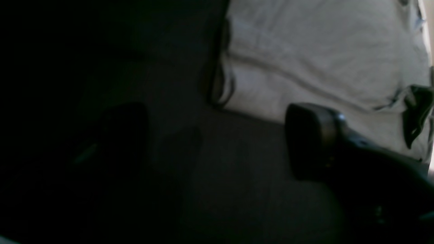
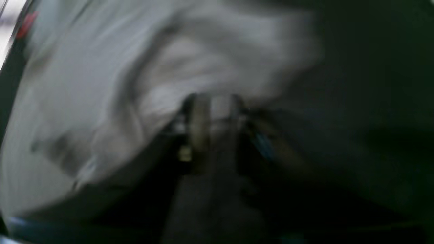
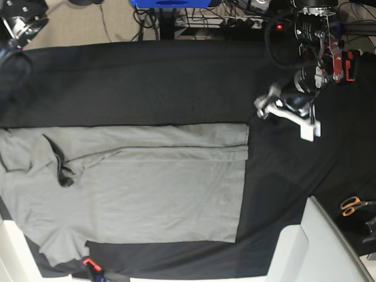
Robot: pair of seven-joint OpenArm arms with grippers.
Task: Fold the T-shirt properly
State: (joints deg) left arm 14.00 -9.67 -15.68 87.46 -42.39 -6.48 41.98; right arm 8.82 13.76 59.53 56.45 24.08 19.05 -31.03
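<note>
White ledge [image 3: 305, 249]: nearest, just off the T-shirt's hem corner, overlapping the black cloth's edge.
Red clip [image 3: 88, 262]: at the near edge, just beside the T-shirt's sleeve.
Scissors [image 3: 353, 205]: orange-handled, well apart from the T-shirt, out beyond its hem side.
T-shirt [image 3: 158, 188]: grey, spread flat on the black table cloth, hem edge straight and the collar [image 3: 62, 169] at the opposite end; its far side strip is folded in over the body, leaving a long crease.
Black table cloth [image 3: 176, 82]: under the T-shirt, bare on the far side and beyond the hem.
Left gripper [image 1: 217, 142]: released, jaws wide with nothing between them; it hovers over bare cloth just off the T-shirt's far hem corner, not touching the fabric.
Right gripper [image 2: 215, 112]: moving above rumpled T-shirt fabric at the collar end; the wrist view is too blurred, so I cannot tell whether it is clenched or holds cloth.
Blue object [image 3: 170, 3]: farthest, past the cloth, well apart from the T-shirt.
</note>
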